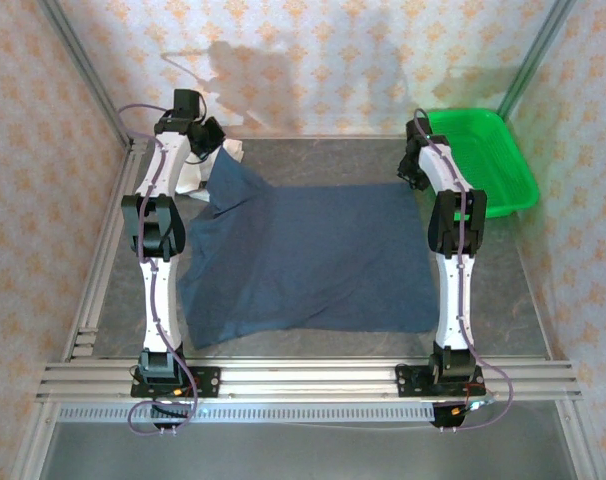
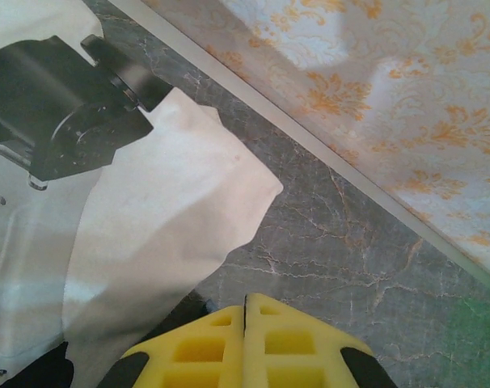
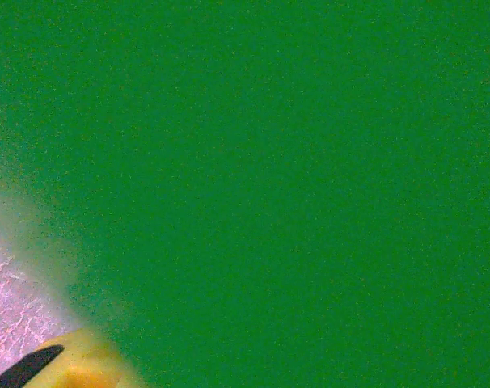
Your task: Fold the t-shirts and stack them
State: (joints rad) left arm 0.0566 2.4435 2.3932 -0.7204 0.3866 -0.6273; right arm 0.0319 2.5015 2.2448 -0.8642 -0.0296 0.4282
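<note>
1. Your left hand (image 2: 245,311): closed tight, navy shirt's far left corner gripped, just beside the crumpled white shirt (image 2: 172,210).
2. Navy shirt (image 1: 313,260) lies spread across the tabletop (image 1: 493,290).
3. Right hand (image 1: 415,175) is by the green basket (image 1: 483,165); it is at least partly open, but you cannot tell how far or whether it is moving.

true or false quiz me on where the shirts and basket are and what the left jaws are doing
1. The navy shirt lies spread across the middle of the table. True.
2. The green basket sits at the table's far left corner. False: it is at the far right corner.
3. The white shirt lies at the far left, by the left arm. True.
4. The left gripper has its jaws wide open. False: the jaws are shut, pressed together.
5. The navy shirt is folded into a small neat square. False: it lies opened out, with its far left corner bunched up.
</note>
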